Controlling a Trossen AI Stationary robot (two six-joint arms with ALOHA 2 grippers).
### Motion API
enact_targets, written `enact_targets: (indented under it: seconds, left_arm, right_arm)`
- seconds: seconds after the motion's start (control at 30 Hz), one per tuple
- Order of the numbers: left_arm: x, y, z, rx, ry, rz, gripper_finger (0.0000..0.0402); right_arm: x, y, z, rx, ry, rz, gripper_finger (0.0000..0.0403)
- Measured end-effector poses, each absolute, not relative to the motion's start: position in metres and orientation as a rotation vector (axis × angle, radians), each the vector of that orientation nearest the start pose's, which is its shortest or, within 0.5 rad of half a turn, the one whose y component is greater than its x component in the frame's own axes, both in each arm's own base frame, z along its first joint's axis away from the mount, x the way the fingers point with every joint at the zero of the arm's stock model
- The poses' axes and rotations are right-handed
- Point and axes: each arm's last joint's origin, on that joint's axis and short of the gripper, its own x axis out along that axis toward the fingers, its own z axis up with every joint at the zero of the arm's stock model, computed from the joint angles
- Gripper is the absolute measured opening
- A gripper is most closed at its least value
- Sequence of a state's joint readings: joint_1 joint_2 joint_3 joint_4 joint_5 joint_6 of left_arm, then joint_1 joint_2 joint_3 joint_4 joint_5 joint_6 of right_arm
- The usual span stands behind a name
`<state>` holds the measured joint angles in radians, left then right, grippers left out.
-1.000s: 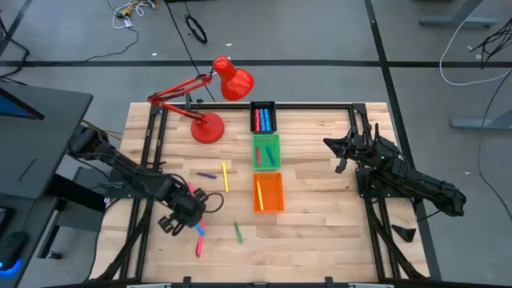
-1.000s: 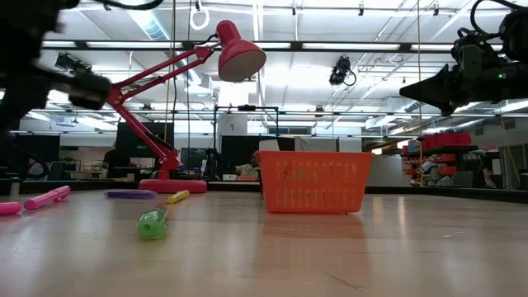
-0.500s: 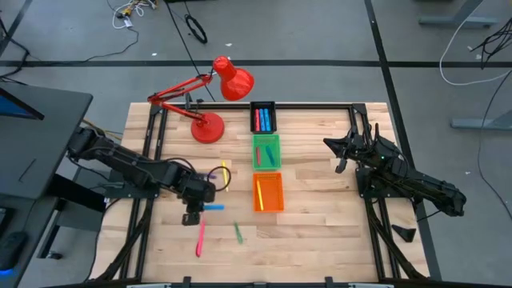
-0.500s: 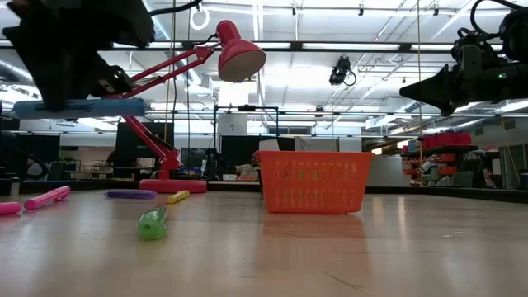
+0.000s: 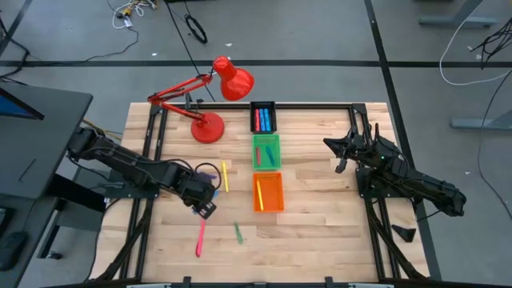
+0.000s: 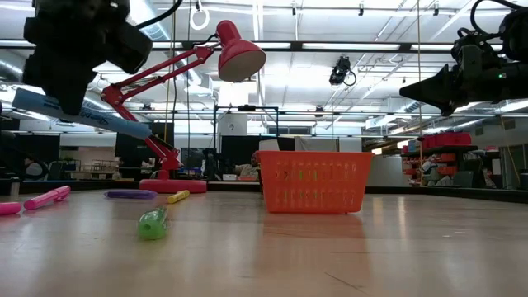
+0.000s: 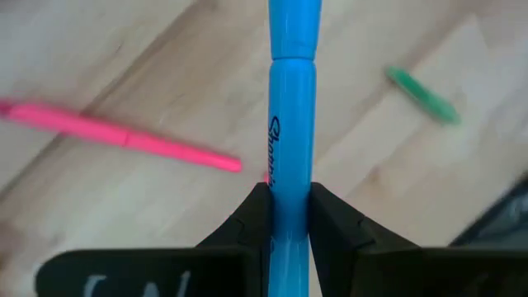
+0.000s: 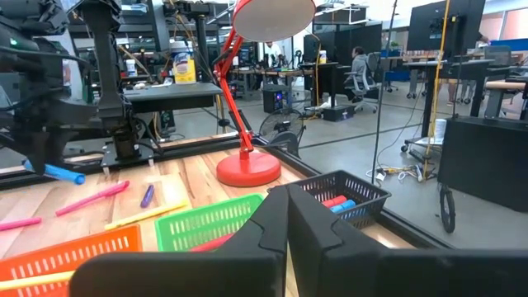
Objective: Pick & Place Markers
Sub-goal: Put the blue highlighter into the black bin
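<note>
Two dark fingers of the left gripper [image 7: 289, 216] are pinched on a blue marker [image 7: 291, 124], a smooth round plastic barrel with black script along its side. In the high view this gripper [image 5: 206, 210] hangs over the left half of the table, left of the orange tray [image 5: 269, 192]; in the low view the blue marker [image 6: 78, 115] is clear of the wood, tilted, one end lower than the other.

Loose markers on the table, counted in the high view: 2 pink markers [image 5: 199, 238] near the front, 1 green marker [image 5: 238, 232] just right of them, 1 yellow marker [image 5: 225, 177] and 1 purple marker [image 5: 209, 174] farther back, partly hidden by the arm. All thin, straight sticks.

Three rectangular mesh trays in a row running front to back: the orange tray holds 1 yellow stick; the green tray [image 5: 266, 151] holds green and pink sticks; the black tray [image 5: 262, 118] holds red and blue sticks.

One red desk lamp [image 5: 210, 126], round base, jointed arm, cone shade, stands at the far left of the trays.

Wooden table [image 5: 320, 232], pale planks with visible grain.

Right gripper [image 5: 339, 146], fingers pressed together and empty, held over the right side of the table.
</note>
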<state>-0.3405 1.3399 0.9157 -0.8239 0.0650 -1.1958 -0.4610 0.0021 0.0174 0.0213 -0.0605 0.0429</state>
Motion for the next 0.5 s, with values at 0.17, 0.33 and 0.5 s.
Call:
enact_targets:
  seconds: [0.17,0.33,0.5]
  left_arm:
    - [0.2208,-0.0793,0.2215,-1.000,1.242,0.615,0.0060]
    - [0.2208,-0.0789,0.2214,-1.068,1.198,0.700,0.0060]
    - [0.2239,-0.0796,0.2305,-1.104,1.172,0.727,0.0060]
  right_arm:
    - [0.0873,-0.0414,0.1713,0.033,-0.044,-0.399,0.0010]
    - [0.0873,-0.0414,0.1713,0.032,-0.044,-0.400,0.0010]
    - [0.0873,-0.0414,0.1713,0.032,-0.044,-0.399,0.0010]
